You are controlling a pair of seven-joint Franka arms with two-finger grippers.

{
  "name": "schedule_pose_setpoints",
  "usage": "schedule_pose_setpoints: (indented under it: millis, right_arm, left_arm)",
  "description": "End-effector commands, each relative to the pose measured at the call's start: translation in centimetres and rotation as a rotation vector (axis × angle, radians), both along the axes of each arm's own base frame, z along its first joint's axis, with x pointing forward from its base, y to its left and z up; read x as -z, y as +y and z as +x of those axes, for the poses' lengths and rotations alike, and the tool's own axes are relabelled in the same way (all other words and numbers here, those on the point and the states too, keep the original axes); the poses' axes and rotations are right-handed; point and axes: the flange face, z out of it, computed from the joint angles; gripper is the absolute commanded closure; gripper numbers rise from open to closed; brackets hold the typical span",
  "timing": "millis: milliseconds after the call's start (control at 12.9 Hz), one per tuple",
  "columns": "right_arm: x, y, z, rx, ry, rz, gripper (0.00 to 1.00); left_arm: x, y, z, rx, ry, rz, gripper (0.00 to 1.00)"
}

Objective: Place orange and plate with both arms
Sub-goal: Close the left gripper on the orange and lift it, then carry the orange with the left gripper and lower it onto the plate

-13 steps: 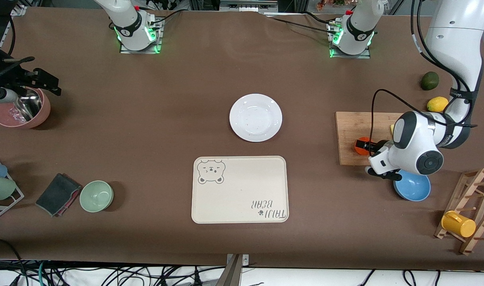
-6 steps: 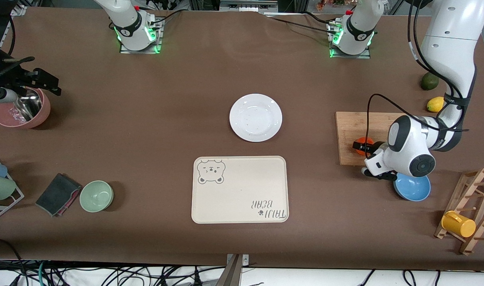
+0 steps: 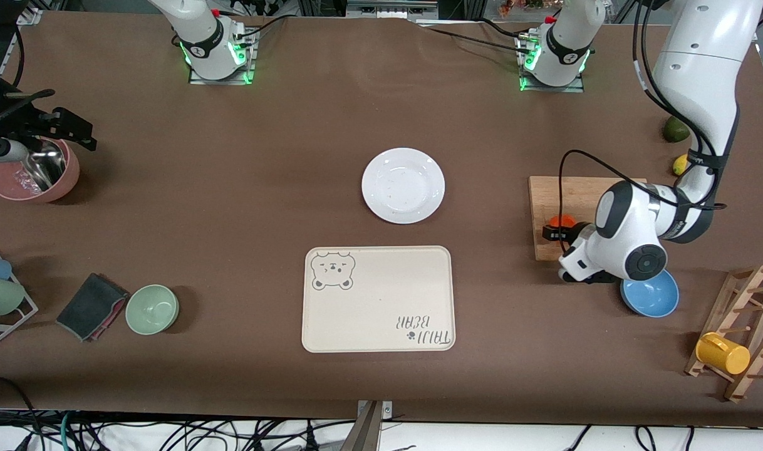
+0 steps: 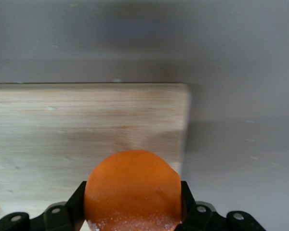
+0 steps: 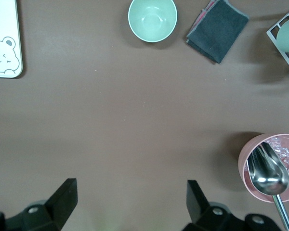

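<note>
The orange (image 3: 560, 221) is held in my left gripper (image 3: 554, 230), which is shut on it over the edge of the wooden cutting board (image 3: 576, 194) that faces the table's middle. In the left wrist view the orange (image 4: 132, 185) fills the space between the black fingers of that gripper (image 4: 133, 202), with the board (image 4: 62, 130) below it. The white plate (image 3: 403, 185) lies at the table's middle, bare. My right gripper (image 3: 74, 128) waits open and empty at the right arm's end of the table, beside the pink bowl (image 3: 40, 181); it also shows in the right wrist view (image 5: 132, 197).
A cream bear tray (image 3: 378, 299) lies nearer the camera than the plate. A blue bowl (image 3: 654, 295), a lemon (image 3: 679, 164), a green fruit (image 3: 674, 129) and a rack with a yellow mug (image 3: 723, 354) surround the board. A green bowl (image 3: 152, 309) and grey cloth (image 3: 92, 305) lie near the right arm's end.
My left gripper has moved a little toward the table's middle and closed on the orange near the board's edge. The right arm has not moved.
</note>
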Motion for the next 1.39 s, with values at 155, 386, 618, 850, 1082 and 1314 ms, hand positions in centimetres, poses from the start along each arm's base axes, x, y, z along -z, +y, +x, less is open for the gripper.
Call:
schedule_pose_setpoints:
  millis: [155,386,618,850,1082,1314]
  right_arm:
    - [-0.7,0.2,-0.3,0.010,-0.002,0.003,0.00]
    - [-0.6,0.2,-0.3,0.010,0.000,0.001,0.00]
    - [-0.7,0.2,-0.3,0.010,-0.002,0.001,0.00]
    - [-0.7,0.3,-0.3,0.008,-0.002,0.003,0.00]
    - [-0.7,0.2,-0.3,0.010,-0.002,0.003,0.00]
    - [-0.7,0.4,-0.3,0.007,-0.002,0.003,0.00]
  left_arm:
    - [-1.4,-12.5,-2.1,-0.074,0.058,-0.097,1.00]
    - [-1.0,-18.6,-4.4,-0.106,0.115,-0.134,1.00]
    - [-2.4,-25.3,-6.6,-0.180,0.125,-0.075,1.00]
    - [-2.2,-30.7,-9.0,-0.247,0.071,-0.057,1.00]
    - [-1.3,-34.8,-11.0,-0.295,0.029,-0.045,1.00]
    - [0.8,-35.6,-11.7,-0.317,0.010,-0.047,0.97]
